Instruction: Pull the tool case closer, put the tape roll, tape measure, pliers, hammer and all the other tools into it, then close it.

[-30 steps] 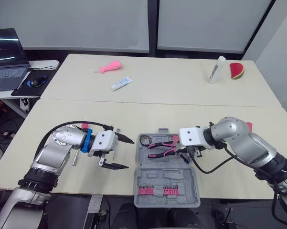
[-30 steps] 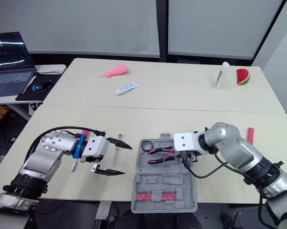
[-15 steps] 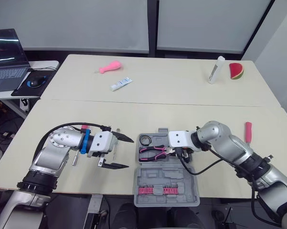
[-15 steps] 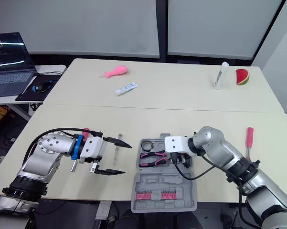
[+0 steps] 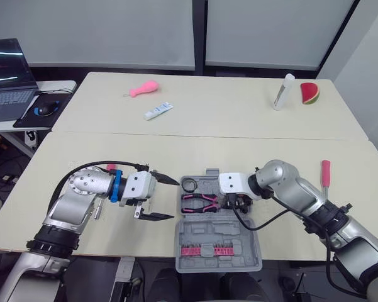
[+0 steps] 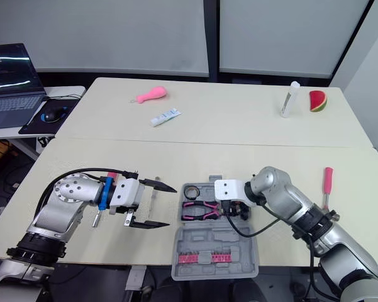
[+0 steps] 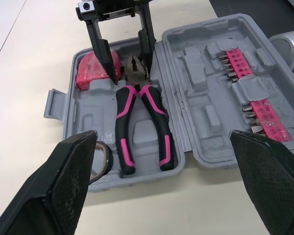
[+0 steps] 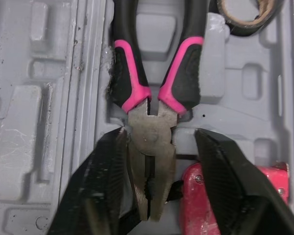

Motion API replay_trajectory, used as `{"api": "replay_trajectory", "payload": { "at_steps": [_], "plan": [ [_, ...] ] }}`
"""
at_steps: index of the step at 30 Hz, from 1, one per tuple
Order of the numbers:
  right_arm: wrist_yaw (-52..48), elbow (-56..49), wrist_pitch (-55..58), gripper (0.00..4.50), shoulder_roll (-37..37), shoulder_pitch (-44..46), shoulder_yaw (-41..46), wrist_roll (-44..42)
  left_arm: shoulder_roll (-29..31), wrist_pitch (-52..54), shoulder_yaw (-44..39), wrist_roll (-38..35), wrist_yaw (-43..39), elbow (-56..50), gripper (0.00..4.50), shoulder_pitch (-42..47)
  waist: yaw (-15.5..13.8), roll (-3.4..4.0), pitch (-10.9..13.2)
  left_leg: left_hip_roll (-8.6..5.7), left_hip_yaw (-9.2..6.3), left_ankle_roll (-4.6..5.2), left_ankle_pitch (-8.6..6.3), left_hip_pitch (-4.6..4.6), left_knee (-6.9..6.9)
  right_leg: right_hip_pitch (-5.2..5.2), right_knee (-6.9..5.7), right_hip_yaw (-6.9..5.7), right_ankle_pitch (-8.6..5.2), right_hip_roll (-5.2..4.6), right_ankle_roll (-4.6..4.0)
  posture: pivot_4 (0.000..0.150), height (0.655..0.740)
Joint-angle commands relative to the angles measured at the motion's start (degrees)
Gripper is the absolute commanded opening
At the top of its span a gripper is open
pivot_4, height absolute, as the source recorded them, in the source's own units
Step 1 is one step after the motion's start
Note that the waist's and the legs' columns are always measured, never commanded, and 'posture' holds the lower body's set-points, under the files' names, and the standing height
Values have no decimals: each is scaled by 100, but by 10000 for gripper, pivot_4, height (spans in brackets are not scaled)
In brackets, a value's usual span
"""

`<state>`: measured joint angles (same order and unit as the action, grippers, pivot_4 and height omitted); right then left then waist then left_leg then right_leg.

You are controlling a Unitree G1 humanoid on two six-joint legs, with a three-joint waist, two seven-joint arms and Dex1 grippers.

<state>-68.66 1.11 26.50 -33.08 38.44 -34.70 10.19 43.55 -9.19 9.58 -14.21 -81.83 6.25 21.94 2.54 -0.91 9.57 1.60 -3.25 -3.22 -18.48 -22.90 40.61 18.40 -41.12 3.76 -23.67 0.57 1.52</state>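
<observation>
The grey tool case (image 5: 239, 236) lies open at the near table edge, its lid holding a pink strip of bits (image 5: 207, 251). Pink-and-black pliers (image 5: 198, 202) lie in the tray, with a tape roll (image 5: 190, 185) at its left end and a red tape measure (image 7: 92, 69) beside the pliers' head. My right gripper (image 5: 234, 204) is open, its fingers (image 8: 115, 161) on either side of the pliers' head with small gaps. Just left of the case my left gripper (image 5: 175, 199) stands wide open and holds nothing.
A pink-handled screwdriver (image 5: 325, 172) lies on the table to the right. A thin metal tool (image 6: 152, 200) rests by my left gripper. On the far table lie a white tube (image 5: 158, 111), a pink item (image 5: 144, 89), a white bottle (image 5: 281, 92) and a watermelon toy (image 5: 309, 93).
My right gripper has moved left across the case with the pliers, which now lie in the tray. The left gripper has barely moved.
</observation>
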Motion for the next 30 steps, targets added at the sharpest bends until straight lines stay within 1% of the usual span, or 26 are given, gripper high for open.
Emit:
{"api": "replay_trajectory", "payload": {
  "at_steps": [1, 3, 5, 8, 11, 16, 22, 27, 30],
  "plan": [
    [-47, -644, 266, 32175, -1, 131, 494, -323, -11, 69, -70, -24, 93, -122, 45000, 69, 0, 1, 0, 0, 0, 0, 0, 0, 0, 0, 0, 0, 0, 0, 0, 1500, 7400],
    [-42, -1179, 542, 32175, 25, 50, 779, -626, -7, 134, -103, -37, 152, -149, 45000, 64, 1, 1, 1, 0, -1, 0, 0, -2, 0, 0, 0, 0, 0, 0, 0, 1500, 7400],
    [272, -1410, 636, 32175, 166, -89, 967, -715, 11, 169, -120, -42, 195, -177, 45000, 43, 0, 1, 1, 0, -2, 0, 0, -2, 0, -2, 0, 0, 0, 0, 0, 1500, 7400],
    [714, -1566, 759, 27374, 397, -373, 1057, -732, 25, 232, -135, -50, 248, -210, 45000, 30, -3, 1, 1, 0, -10, 0, 0, -1, 0, -8, 2, -5, 0, 0, 0, 1500, 7400],
    [1057, -1476, 682, 20518, 561, -574, 870, -555, 30, 339, -117, -58, 296, -264, 45000, 33, -14, 1, 1, -5, -9, 0, -1, -2, 0, -7, 2, -3, 0, 0, 0, 1500, 7400],
    [1576, -869, 672, 9936, 892, -580, 574, -249, 47, 583, -99, -69, 313, -382, 45000, 45, 44, 2, 1, -3, -7, 0, 0, 2, 0, -6, -1, -1, 0, 1, 0, 1500, 7400],
    [1662, -325, 556, 117, 1052, -415, 399, -156, 49, 662, -124, -53, 337, -457, 45000, 20, 63, 3, 1, -5, -7, -1, 0, 2, 0, -5, -1, -2, 0, 2, 0, 1500, 7400],
    [1638, 51, 303, 117, 1028, -428, 157, 38, 63, 638, -139, -43, 406, -510, 45000, -83, 71, 3, 1, -3, -8, -1, 0, 2, 0, -5, -1, -1, 0, 2, 0, 1500, 7400],
    [1624, 212, 81, 117, 949, -527, -113, 301, 75, 626, -168, -44, 455, -538, 45000, -164, 75, 4, 1, -3, -8, 0, 0, 5, 0, -5, -1, -1, 0, 2, 0, 1500, 7400]
  ]
}}
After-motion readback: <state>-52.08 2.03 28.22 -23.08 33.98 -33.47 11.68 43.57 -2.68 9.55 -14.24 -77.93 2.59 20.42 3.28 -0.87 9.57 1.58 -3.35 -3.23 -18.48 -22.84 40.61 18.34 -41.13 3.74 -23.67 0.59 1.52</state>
